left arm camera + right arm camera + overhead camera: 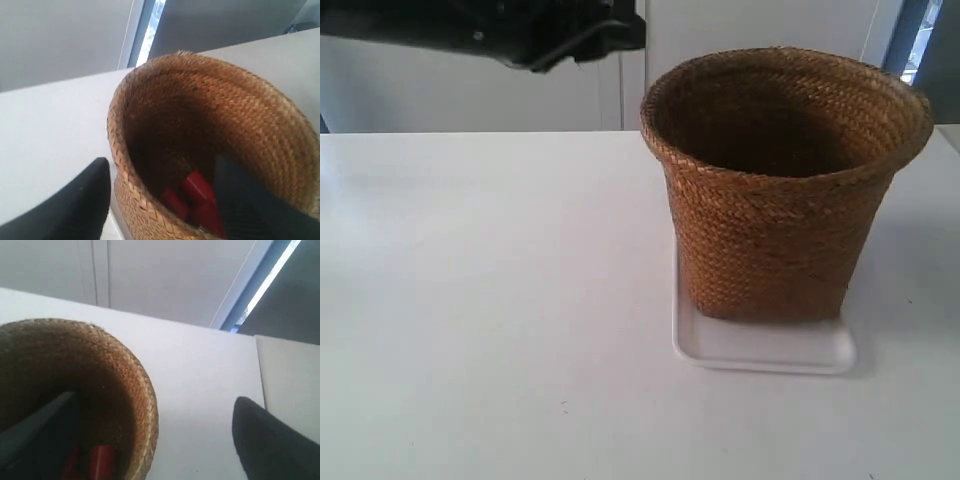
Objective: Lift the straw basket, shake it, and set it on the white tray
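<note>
The straw basket stands upright on the white tray, whose rim shows in front of and beside the basket's base. In the exterior view nothing touches the basket's rim, and a black arm hangs high at the exterior view's upper left. My left gripper is open and looks down at the basket, one finger showing outside the rim and the other across the opening. My right gripper is open too, with the basket on one side. Red pieces lie in the basket's dark inside.
The white tabletop stretches wide to the exterior view's left of the tray and in front of it. A pale wall and a window strip stand behind the table. The table's far edge runs just behind the basket.
</note>
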Controlling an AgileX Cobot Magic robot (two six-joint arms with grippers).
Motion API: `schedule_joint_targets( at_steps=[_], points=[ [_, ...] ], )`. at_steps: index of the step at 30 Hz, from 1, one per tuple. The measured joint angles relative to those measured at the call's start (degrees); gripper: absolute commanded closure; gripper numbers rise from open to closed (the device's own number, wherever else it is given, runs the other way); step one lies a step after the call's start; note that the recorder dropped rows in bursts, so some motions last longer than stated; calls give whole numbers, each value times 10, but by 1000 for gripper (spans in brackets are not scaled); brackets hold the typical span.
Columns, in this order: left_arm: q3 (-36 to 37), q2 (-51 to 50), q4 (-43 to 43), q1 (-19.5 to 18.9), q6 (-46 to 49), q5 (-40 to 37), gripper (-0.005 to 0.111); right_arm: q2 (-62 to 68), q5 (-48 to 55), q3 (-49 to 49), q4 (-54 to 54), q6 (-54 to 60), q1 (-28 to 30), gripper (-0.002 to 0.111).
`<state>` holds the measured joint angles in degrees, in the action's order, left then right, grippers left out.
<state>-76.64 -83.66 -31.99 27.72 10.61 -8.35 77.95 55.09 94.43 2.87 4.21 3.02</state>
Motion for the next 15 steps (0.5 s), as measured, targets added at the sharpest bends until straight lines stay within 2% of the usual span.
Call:
schedule_joint_targets(
  at_steps=[1, 2, 3, 4, 5, 9, 11, 13, 14, 15],
  points=[
    [0, 20, 13, -1, 0, 0, 65, -15, 0, 1, -1, -1, 0, 31],
    [0, 45, 28, -5, 0, -1, 80, -29, 3, 2, -1, -1, 0, 38],
    [0, 68, 42, -10, 0, -9, 98, -42, 11, 2, -2, -1, 0, 59],
    [0, 92, 56, -17, 0, -25, 106, -53, 19, 2, -3, -1, 0, 88],
    [0, 116, 68, -27, 0, -45, 106, -66, 29, 2, -6, -5, 0, 107],
    [19, 200, 94, -60, 1, -116, 106, -141, 26, -34, -41, 17, 0, 108],
    [78, 257, 98, -64, 1, -104, 106, -200, 11, -88, -55, 24, 0, 108],
    [201, 340, 102, -64, 1, -55, 106, -306, -47, -202, -59, 28, 0, 108],
    [231, 359, 102, -64, 0, -47, 106, -329, -64, -230, -59, 29, 0, 108],
    [279, 392, 104, -64, -9, -41, 106, -389, -90, -301, -54, 36, 0, 108]
  ],
)
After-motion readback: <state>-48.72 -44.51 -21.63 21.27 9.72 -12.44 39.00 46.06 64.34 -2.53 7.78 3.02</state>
